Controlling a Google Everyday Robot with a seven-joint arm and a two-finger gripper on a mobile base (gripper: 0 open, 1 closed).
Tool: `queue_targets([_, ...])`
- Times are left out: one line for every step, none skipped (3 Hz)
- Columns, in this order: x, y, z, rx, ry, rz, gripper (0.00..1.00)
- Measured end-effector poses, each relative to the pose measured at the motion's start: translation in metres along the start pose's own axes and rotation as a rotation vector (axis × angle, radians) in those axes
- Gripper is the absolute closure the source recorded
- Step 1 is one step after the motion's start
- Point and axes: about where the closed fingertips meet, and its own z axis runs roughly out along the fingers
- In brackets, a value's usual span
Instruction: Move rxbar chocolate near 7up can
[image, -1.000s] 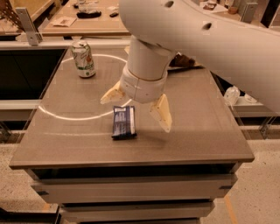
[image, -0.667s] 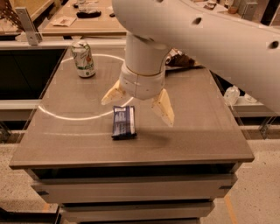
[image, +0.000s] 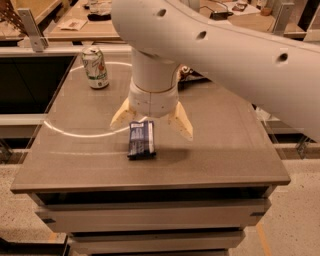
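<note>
Camera view: the big white robot arm (image: 225, 50) stretches in from the upper right over the flat grey-brown desk (image: 225, 150). Its pincer (image: 152, 121) points down over the middle of the desk, cream fingers (image: 181, 121) spread wide, gripping nothing. The upright silver-and-green 7up can (image: 95, 67) sits near the back left corner, well apart. The small flat dark blue rxbar chocolate (image: 141, 139) lies on the desk right between the fingertips.
</note>
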Motion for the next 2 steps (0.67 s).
queue_targets([0.012, -0.013, -0.002, 0.012, 0.036, -0.091, 0.0])
queue_targets([0.025, -0.026, -0.003, 0.033, 0.044, -0.18, 0.0])
